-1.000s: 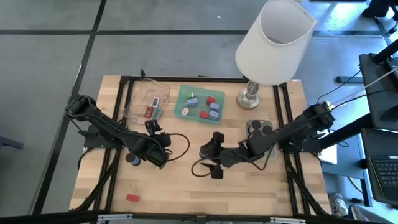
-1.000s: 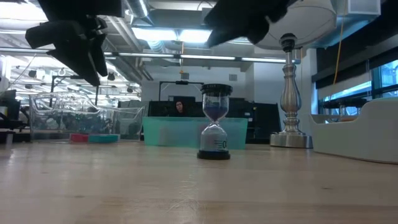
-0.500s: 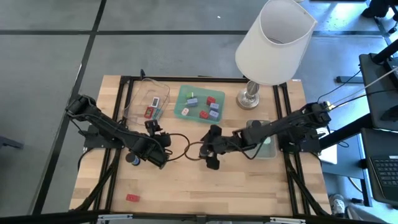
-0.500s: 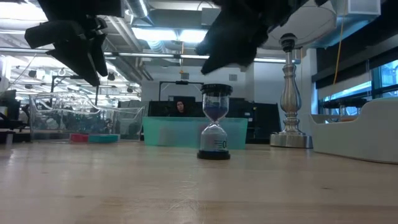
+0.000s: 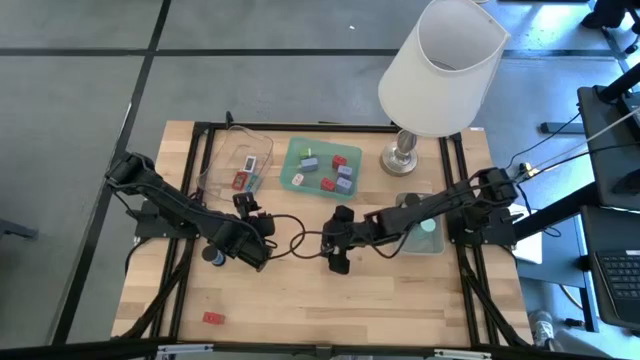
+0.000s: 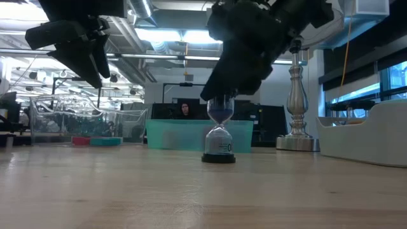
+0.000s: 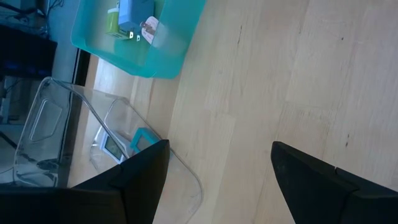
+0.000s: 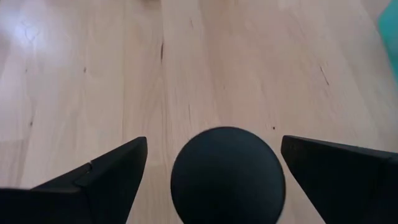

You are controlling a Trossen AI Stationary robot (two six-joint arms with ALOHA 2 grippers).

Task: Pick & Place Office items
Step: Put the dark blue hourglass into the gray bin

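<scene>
Right gripper (image 8: 214, 165) spread wide, straddling the black top cap of the small hourglass (image 6: 219, 130) at mid-table, not yet touching it.

Judged light and top-heavy, with a slick, fragile glass waist, the hourglass is best pinched across the stiff round cap, squarely, so it won't tip. The left gripper (image 7: 217, 168) hangs parted and empty over bare wood nearby. Farther back, the green tray (image 5: 300, 160) holds small coloured blocks, beside the clear tray (image 5: 222, 160).

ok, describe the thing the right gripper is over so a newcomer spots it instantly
Start at the white-shaded lamp, then come forward to the wooden table's middle. The small hourglass stands upright there, alone under the open right gripper: black round caps, clear glass, blue sand.
</scene>
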